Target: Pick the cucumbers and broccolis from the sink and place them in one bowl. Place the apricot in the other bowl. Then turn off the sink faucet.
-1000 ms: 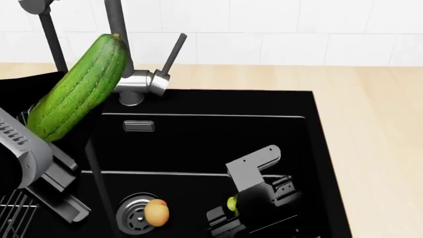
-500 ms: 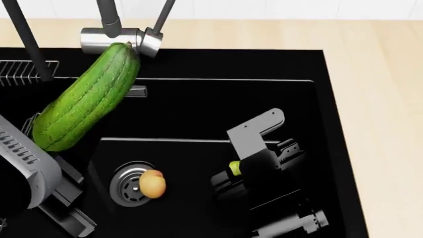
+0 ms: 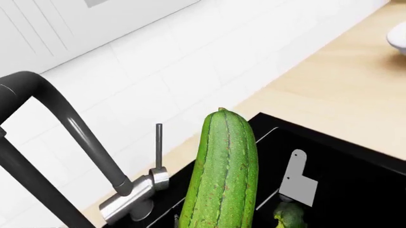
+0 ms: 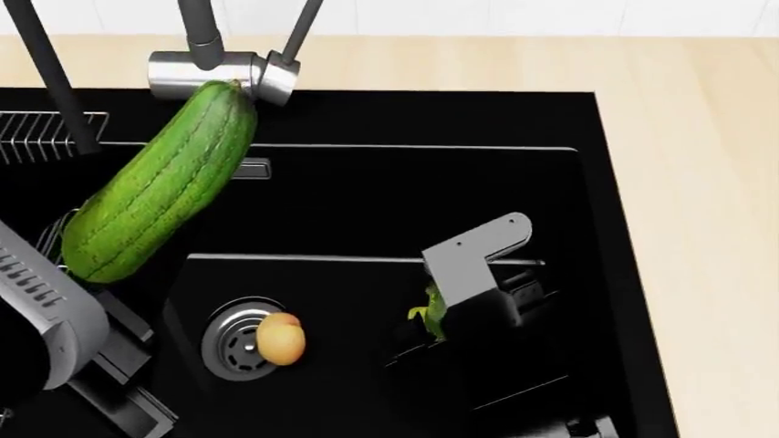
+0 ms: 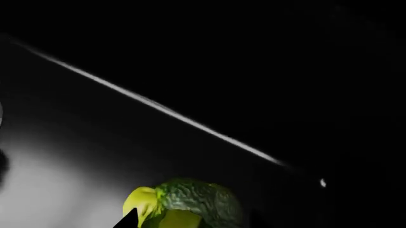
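1. The left gripper (image 4: 76, 274) is sitting at the near left of the head view, clenched on the lower end of the cucumber (image 4: 159, 187), which is slanting up and away toward the faucet.
2. The apricot (image 4: 281, 339) is lying on the floor of the black sink (image 4: 365, 196), touching the right edge of the round steel drain (image 4: 232, 338).
3. The right gripper (image 4: 429, 327) is reaching down inside the basin to the right of the apricot, grasping a broccoli floret (image 5: 187, 202) whose pale stalk is showing at its left side.
4. Farther back, the sink faucet (image 4: 225, 71) is standing on the far rim, the cucumber's tip just in front of its steel body.
5. A white bowl (image 3: 398, 38) is showing partly on the wooden counter (image 4: 694, 137), well apart from the sink.
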### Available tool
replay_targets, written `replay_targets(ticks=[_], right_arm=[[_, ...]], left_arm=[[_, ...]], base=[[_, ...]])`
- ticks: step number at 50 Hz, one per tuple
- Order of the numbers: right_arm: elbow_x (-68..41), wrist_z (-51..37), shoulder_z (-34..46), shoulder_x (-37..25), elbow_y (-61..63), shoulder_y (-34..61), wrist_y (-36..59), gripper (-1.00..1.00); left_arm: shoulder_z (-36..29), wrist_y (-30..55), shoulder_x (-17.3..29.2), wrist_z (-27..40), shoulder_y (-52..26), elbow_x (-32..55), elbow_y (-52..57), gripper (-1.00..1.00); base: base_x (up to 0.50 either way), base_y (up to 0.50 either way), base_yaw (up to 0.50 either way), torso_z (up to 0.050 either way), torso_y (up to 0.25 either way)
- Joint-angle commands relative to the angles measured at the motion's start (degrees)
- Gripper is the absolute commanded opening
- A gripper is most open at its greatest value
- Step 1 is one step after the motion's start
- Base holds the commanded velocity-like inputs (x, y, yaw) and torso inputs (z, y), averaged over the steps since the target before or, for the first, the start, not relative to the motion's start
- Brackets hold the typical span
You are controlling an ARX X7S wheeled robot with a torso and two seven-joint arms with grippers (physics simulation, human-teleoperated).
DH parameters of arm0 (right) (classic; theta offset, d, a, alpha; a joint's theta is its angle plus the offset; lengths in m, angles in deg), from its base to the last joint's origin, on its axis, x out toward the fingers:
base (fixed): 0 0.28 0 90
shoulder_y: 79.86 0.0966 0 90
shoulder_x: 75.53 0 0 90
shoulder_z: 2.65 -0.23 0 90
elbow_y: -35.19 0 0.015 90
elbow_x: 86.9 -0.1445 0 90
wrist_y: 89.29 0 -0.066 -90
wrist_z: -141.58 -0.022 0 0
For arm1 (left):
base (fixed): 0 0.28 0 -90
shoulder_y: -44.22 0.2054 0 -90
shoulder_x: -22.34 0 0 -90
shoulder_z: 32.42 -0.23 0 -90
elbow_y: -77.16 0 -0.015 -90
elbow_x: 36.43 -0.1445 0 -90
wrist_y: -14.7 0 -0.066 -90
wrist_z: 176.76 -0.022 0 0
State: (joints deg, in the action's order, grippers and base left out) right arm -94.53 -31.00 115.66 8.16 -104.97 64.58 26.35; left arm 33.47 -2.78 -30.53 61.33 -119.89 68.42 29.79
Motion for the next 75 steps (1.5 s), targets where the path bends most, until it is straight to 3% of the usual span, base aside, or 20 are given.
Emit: replay_targets(ticks=[1,14,27,37,45,59,75], right_arm=[[-5.0,-0.7,-3.1,-6.1,37.5,-12.8,15.6,-1.0],[-9.9,-5.3,-8.6,-11.0,71.3,-16.7,30.5,-1.0],[-19.3,-9.4,-25.2,-11.2,102.0,-11.8,54.4,-1.0],[-22.9,-8.9,-33.0,-11.1,107.7,-7.8,62.9,-1.0],[-30.6,-13.2,-36.9,-12.4,108.2,-6.9,64.1,-1.0],[-33.6,-17.1,-37.0,-15.0,108.5,-5.7,62.9,-1.0],[-35.4,-20.6,-33.2,-17.9,106.5,-3.2,61.6,-1.0]], left_arm=[[1.9,-1.3,-0.7,-3.2,1.2,-2.7,-0.2,-1.0],[3.1,-2.5,0.4,-4.0,3.4,-3.8,1.2,-1.0],[5.3,-5.2,2.0,-3.0,6.2,-3.4,4.2,-1.0],[3.1,-5.9,2.1,1.2,0.6,2.3,3.8,-1.0],[2.2,-6.1,2.2,2.4,-1.5,4.0,3.4,-1.0],[2.2,-7.3,3.0,3.7,-4.1,6.3,3.1,-1.0],[2.8,-8.3,4.2,3.7,-5.5,7.7,3.0,-1.0]], base=[[0.0,0.0,0.0,0.0,0.0],[0.0,0.0,0.0,0.0,-0.005],[0.0,0.0,0.0,-0.008,0.047],[0.0,0.0,0.0,-0.035,0.246],[0.0,0.0,0.0,-0.035,0.248],[-0.35,0.17,0.0,-0.007,0.053],[0.05,0.44,0.0,0.0,0.0]])
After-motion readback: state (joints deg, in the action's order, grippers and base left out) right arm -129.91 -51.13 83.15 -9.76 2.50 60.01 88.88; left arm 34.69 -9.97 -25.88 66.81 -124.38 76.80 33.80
